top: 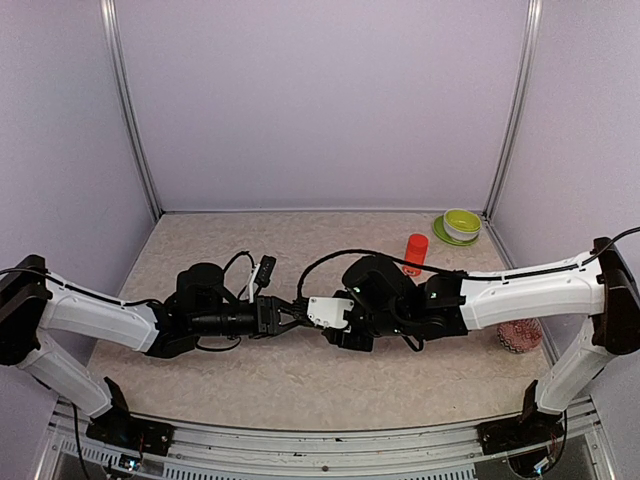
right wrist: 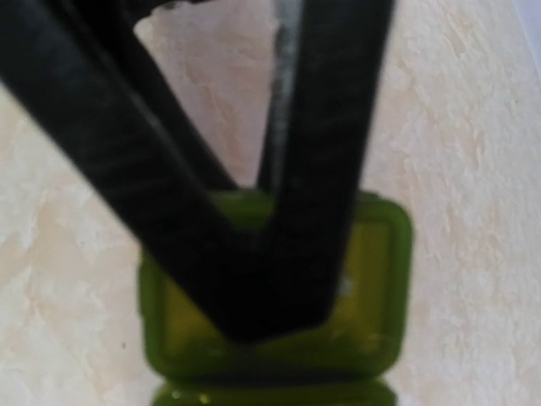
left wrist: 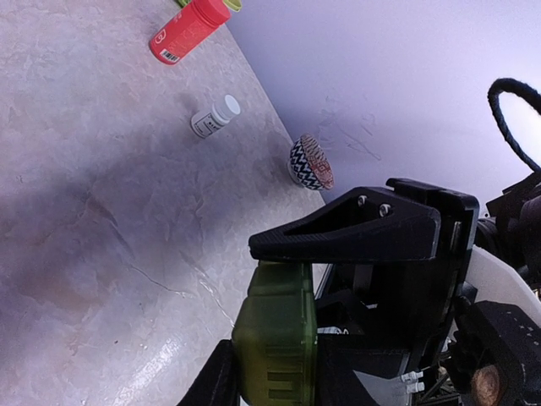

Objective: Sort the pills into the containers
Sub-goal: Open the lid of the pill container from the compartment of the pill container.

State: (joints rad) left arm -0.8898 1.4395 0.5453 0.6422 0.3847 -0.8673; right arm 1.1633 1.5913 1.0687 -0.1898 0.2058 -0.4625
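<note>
The containers (left wrist: 275,338), a dark-green strip of lidded boxes, hang above the table with my left gripper (left wrist: 241,317) shut on them, one black finger (left wrist: 347,233) above and one below. In the top view my left gripper (top: 290,313) and right gripper (top: 318,312) meet nose to nose at the table's middle. The right wrist view shows one green box (right wrist: 380,279) face-on, partly covered by a black V-shaped finger (right wrist: 296,169). Whether my right gripper's jaws touch the box is not visible. No pills show in any view.
A red-orange bottle (top: 415,253) stands at the back right, beside a green bowl on a plate (top: 461,224). A small white bottle with a white cap (left wrist: 214,117) stands on the table. A patterned bowl sits under the right arm.
</note>
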